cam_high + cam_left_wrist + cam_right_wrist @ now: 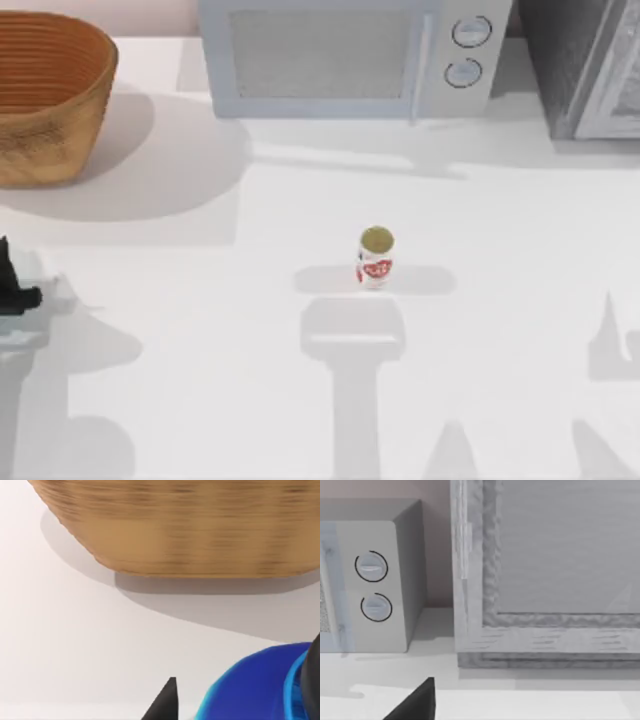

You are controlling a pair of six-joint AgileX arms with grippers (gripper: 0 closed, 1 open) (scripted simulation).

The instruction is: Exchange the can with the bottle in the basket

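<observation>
**Can stands mid-bench, bottle at the left claw beside the basket**

Top view: the can [375, 257] stands upright near the middle of the white bench [200, 330], its dull gold top facing up and its red label showing on the near side. It is well apart from the wicker basket [50, 95], which sits at the far left corner. A pale microwave [350, 55] with two round dials stands along the far edge, and a grey speckled cabinet [585, 65] fills the far right corner. The left arm [15, 290] shows as a dark shape at the left edge, nearer than the basket.

Left wrist view: the basket's woven outer wall [190, 530] rises just ahead, resting on the bench. The bottle [255, 690], blue with a turquoise edge, lies close against the left claw, with one dark fingertip [167, 700] beside it. Whether the claw grips the bottle cannot be told.

Right wrist view: the right claw's dark fingertip [417, 702] points toward the microwave's dial side [372, 587] and the framed front of the cabinet [555, 575]. Whether this claw is open or closed cannot be told.
</observation>
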